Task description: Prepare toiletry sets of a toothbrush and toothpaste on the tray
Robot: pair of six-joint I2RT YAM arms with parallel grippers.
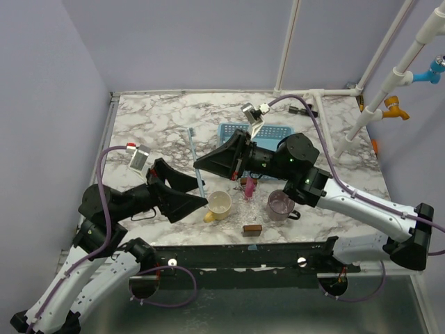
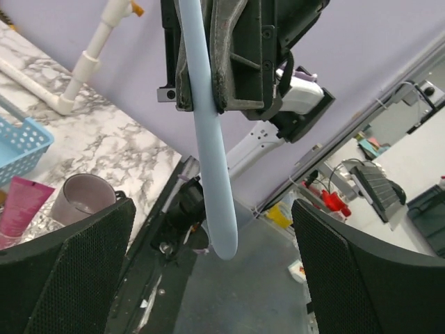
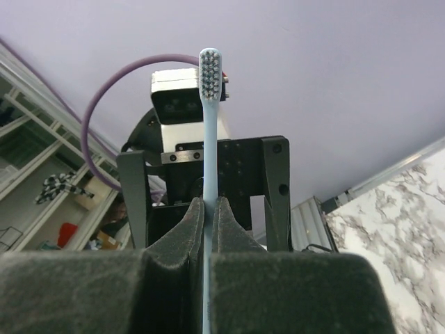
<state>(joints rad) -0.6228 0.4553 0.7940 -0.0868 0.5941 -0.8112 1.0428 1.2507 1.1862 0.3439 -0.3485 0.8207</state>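
Handover stage: right pincer [image 3: 208,209] clamps the toothbrush [image 3: 210,125] (left pincer [image 2: 212,216] gapes wide), which probably next wants gripping by the left and letting go by the right.

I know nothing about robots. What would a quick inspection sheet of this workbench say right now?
Surface: marbled table.
Job's things: light blue toothbrush held in the air; pink toothpaste tube between the mugs; blue tray at the back.
Clutter: yellow mug, purple mug, small brown block.
Grippers: right gripper shut on the toothbrush; left gripper open, fingers either side of the handle end.
Cables: purple cable looping from each wrist.
Surroundings: white pipes, lilac walls.
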